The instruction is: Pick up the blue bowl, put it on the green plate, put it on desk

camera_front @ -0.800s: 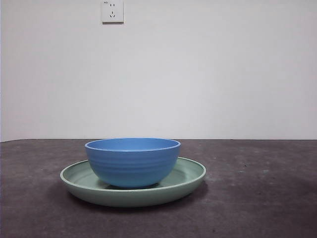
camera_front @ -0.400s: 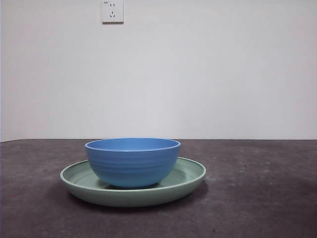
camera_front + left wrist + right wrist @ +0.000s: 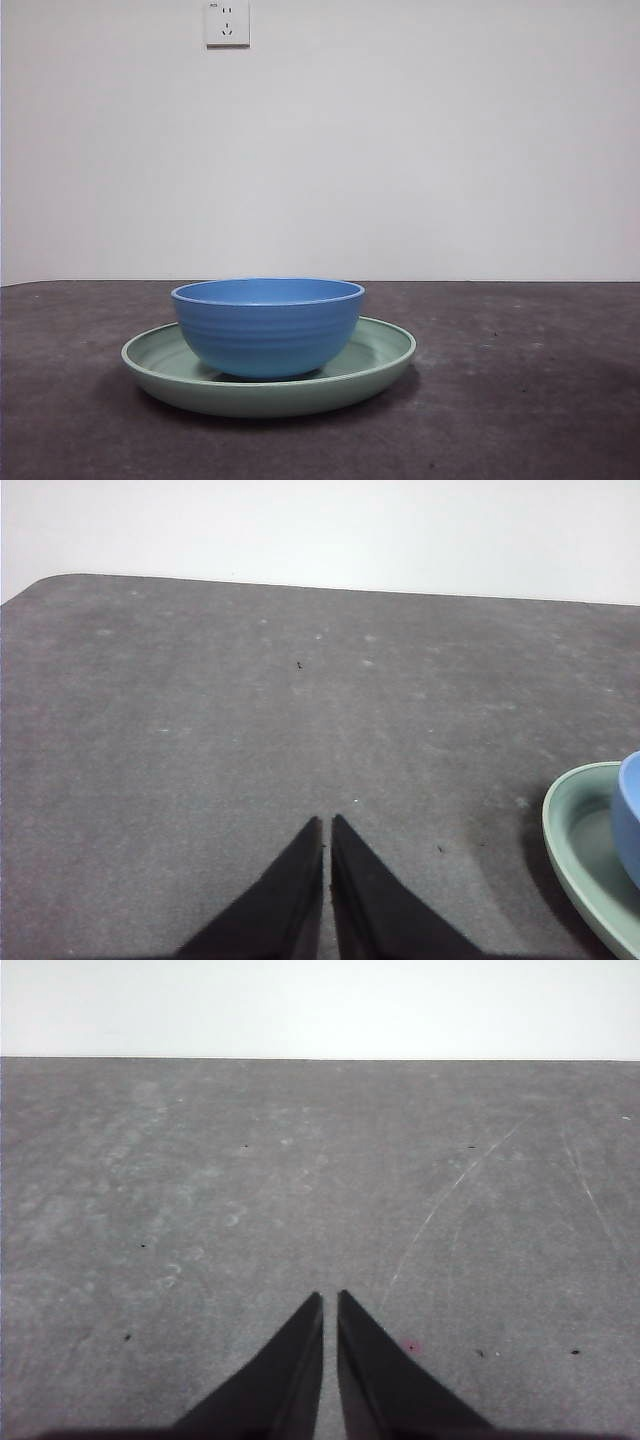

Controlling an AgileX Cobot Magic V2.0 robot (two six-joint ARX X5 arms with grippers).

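bowl (image 3: 267,325): medium blue, with faint horizontal ridges across the outer wall and a paler blue rim; a blue sliver also shows in the left wrist view (image 3: 630,820).
plate (image 3: 380,362): pale mint green, glossy inside, rim slightly lighter; same green in the left wrist view (image 3: 575,830).
desk (image 3: 520,400): dark grey-brown, matte, mottled, with pale specks and thin light scratches.
wall (image 3: 400,150): plain off-white.
socket (image 3: 227,22): white, at 12 o'clock of the bowl.
left gripper (image 3: 327,825): black.
right gripper (image 3: 330,1300): black.
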